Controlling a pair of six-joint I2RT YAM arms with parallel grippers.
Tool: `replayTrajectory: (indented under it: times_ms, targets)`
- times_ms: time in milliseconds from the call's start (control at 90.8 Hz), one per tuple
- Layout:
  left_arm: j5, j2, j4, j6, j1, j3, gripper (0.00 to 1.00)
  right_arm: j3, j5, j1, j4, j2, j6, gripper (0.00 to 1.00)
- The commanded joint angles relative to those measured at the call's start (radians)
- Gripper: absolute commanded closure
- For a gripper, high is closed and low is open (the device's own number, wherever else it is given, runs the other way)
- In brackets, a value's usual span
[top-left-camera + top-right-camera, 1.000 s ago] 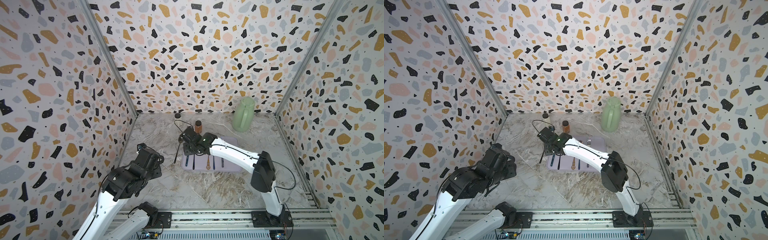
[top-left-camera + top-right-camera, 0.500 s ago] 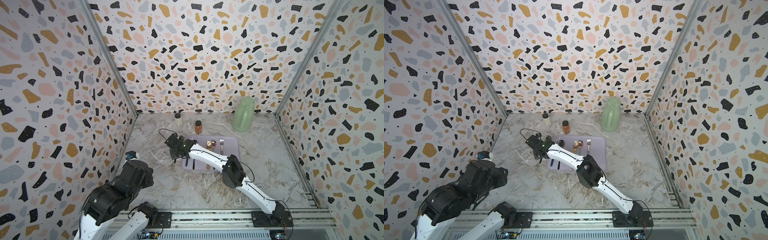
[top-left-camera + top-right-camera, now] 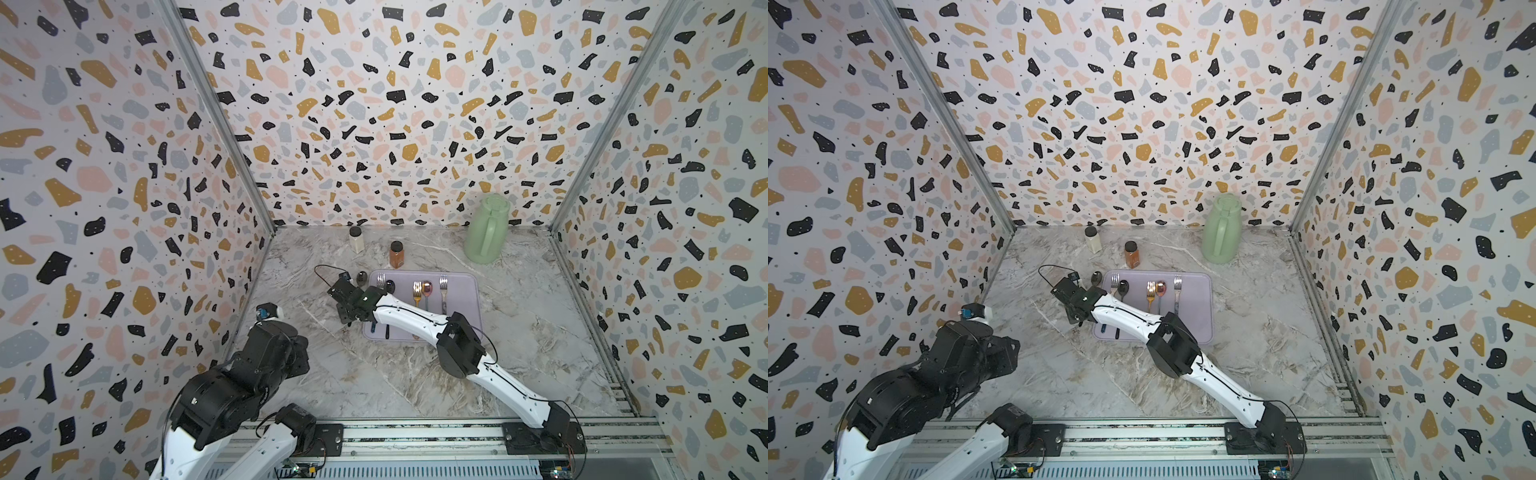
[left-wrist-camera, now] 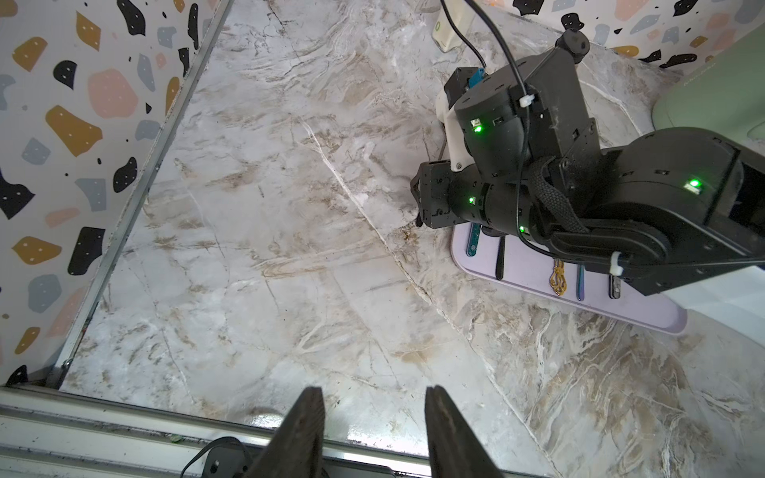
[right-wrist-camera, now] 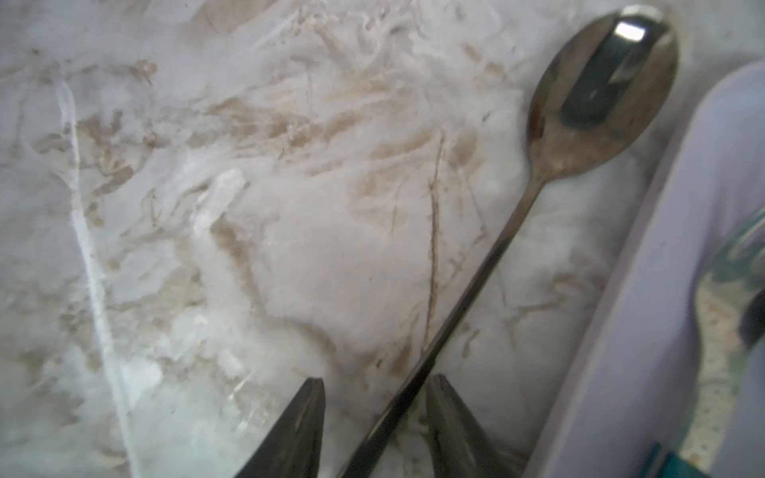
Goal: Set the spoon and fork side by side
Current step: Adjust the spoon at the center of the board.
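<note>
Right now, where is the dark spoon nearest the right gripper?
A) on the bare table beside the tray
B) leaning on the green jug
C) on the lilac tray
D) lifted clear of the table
A: the spoon lies flat on the table just outside the tray, its handle running between the open fingers of the right gripper.

Brightly, evenly lit from above; shadows faint. Crisp in both top views, stretched at edges. Hazy, blurred at right wrist; glare on spoon (image 5: 499,244).
</note>
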Motion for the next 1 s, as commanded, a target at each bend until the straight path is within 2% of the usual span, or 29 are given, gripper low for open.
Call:
replayTrajectory:
  times_ms: [0, 99, 495, 727, 991]
  targets:
    - [0.013, -0.010, 0.036, 0.020, 0.005, -0.003, 0.57, 0.029, 0.018, 0.002, -0.008, 0.024, -0.006, 0.59]
    - [0.009, -0.019, 0.052, 0.035, 0.006, -0.016, 0.57, 0.030, 0.008, 0.002, -0.012, 0.031, 0.005, 0.68]
    - [0.006, -0.028, 0.071, 0.037, 0.005, -0.012, 0.57, -0.025, -0.032, 0.002, -0.077, 0.018, 0.059, 0.81]
    - [-0.001, -0.025, 0.062, 0.036, 0.006, 0.002, 0.57, -0.235, -0.062, 0.003, -0.044, -0.136, 0.101, 0.84]
    - [0.002, -0.033, 0.057, 0.032, 0.006, 0.005, 0.57, -0.467, -0.109, 0.076, 0.018, -0.275, 0.130, 0.87]
